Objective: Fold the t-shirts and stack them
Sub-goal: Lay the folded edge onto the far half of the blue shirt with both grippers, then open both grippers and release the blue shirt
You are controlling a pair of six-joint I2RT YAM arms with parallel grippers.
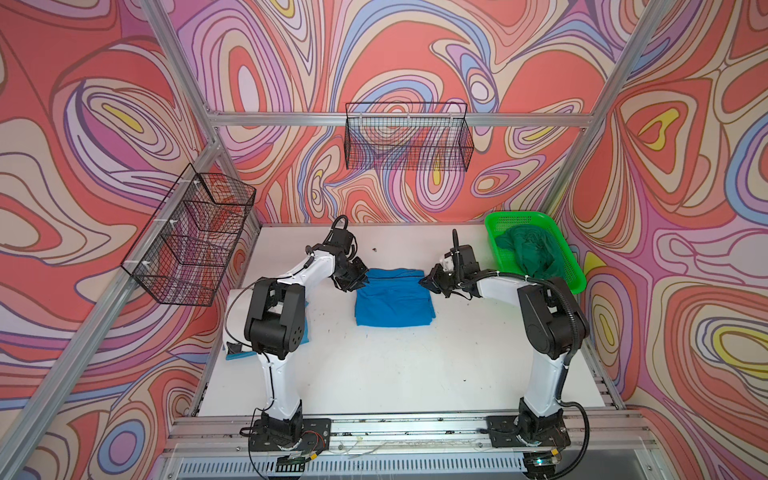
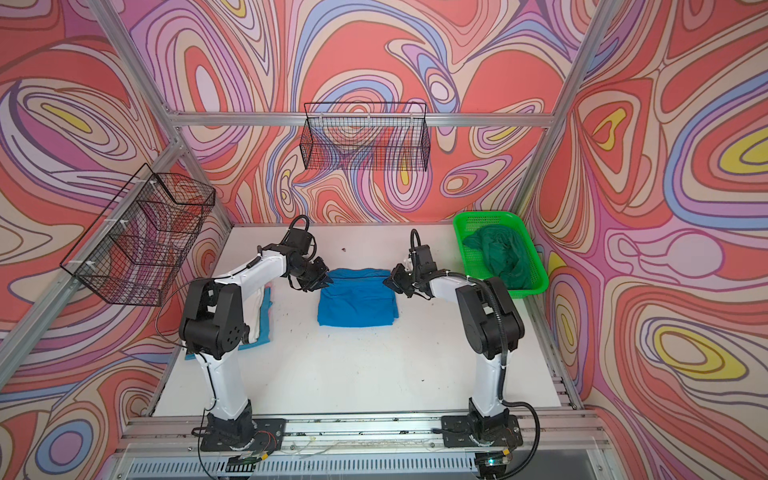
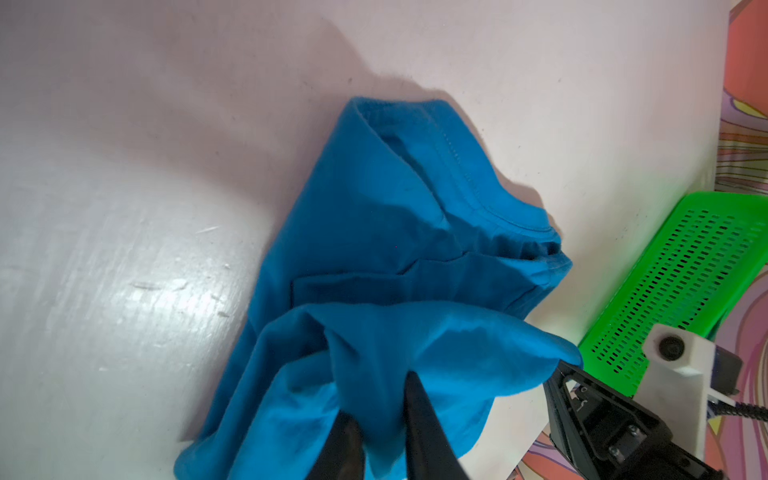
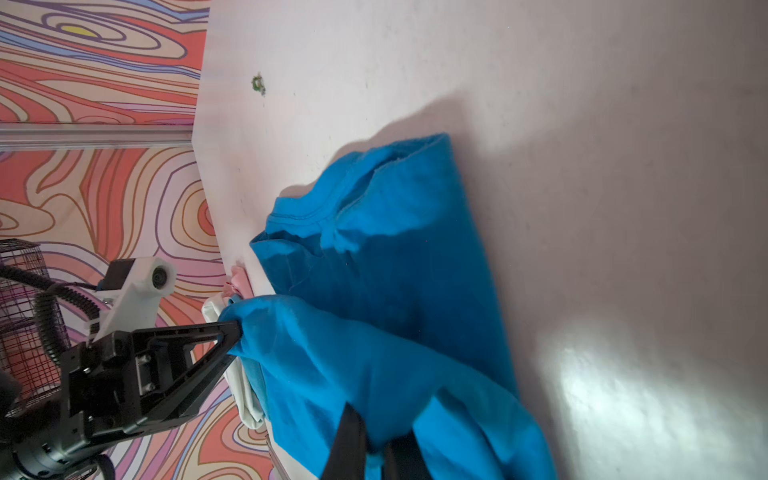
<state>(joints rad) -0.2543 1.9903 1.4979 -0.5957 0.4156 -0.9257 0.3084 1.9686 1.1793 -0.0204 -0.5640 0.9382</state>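
Far left, a folded pile [image 2: 261, 328] of white and light blue cloth lies on the table [image 1: 395, 365], half hidden under the left arm. Now the left gripper [image 1: 360, 283]: jaws narrow, pinching the far left corner of the blue shirt [image 1: 392, 303], which lies mid-table with its far edge lifted. The right gripper [image 1: 424, 282] is clamped tight on the far right corner. Far right, a dark green shirt [image 1: 528, 253] sits crumpled in the green basket [image 1: 519, 216].
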